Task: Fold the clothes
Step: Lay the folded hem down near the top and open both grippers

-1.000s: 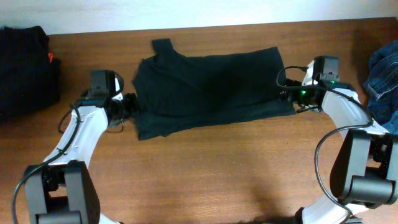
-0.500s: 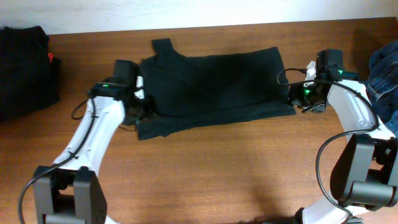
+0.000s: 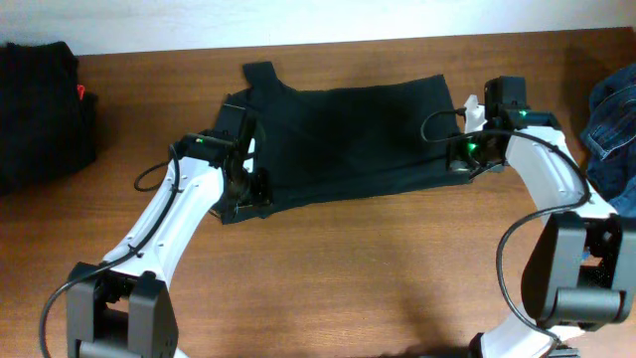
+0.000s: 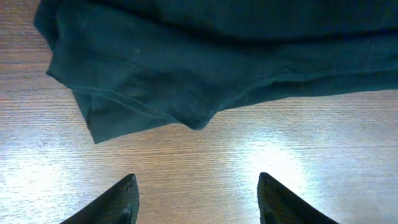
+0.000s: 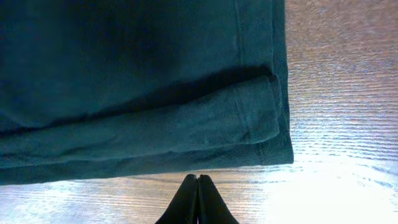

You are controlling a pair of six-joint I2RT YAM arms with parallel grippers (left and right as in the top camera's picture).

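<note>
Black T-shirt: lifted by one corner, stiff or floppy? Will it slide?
Likely floppy: the T-shirt lies in soft rolled folds at its edge. Probably light: its layers lie thin. May drag rather than slide on the wooden table.

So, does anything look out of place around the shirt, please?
Yes: the right gripper is shut over the bare table, just short of the hem of the black T-shirt, with no cloth between its fingers.

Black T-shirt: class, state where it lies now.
Overhead view: the T-shirt lies across the table's far middle, between the left end effector and right end effector.
</note>
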